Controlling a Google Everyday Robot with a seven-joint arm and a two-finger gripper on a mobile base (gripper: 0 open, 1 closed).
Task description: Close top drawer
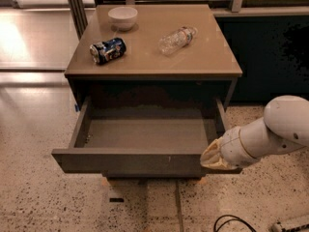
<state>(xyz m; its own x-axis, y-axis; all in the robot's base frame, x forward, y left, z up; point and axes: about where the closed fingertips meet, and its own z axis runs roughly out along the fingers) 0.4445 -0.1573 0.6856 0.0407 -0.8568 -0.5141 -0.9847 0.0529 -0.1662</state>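
Observation:
The top drawer (140, 161) of the brown cabinet stands pulled far out, its plain grey inside empty. Its flat dark front panel faces me, with small white marks right of centre. My gripper (208, 158) is at the right end of that front panel, on the white arm that comes in from the right. It is right against the panel's right corner.
On the cabinet top (207, 57) lie a white bowl (122, 17) at the back left, a crushed can (107, 50) and a clear plastic bottle (177, 39) on its side. A dark wall unit stands to the right. A cable (231, 222) lies on the speckled floor.

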